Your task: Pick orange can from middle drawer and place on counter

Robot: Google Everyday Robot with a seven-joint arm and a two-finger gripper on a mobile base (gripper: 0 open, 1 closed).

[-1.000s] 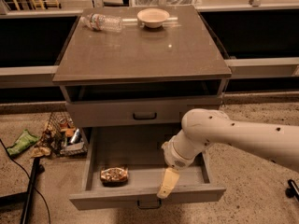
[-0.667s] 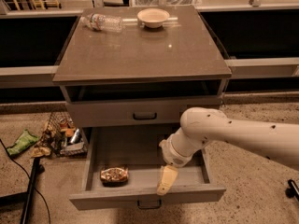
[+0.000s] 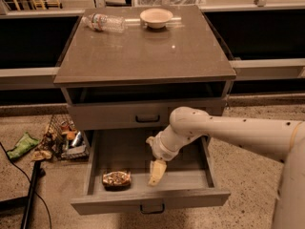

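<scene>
My pincer (image 3: pixel 157 172) has edged left in the open drawer (image 3: pixel 190 197); I cannot tell if it is clenched. The can (image 3: pixel 116 179) lies on its side, near on the pincer's left, long axis left-right.

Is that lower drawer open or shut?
Open: the middle drawer is pulled out, its floor exposed, the orange can inside and the gripper low inside it, right of the can.
</scene>
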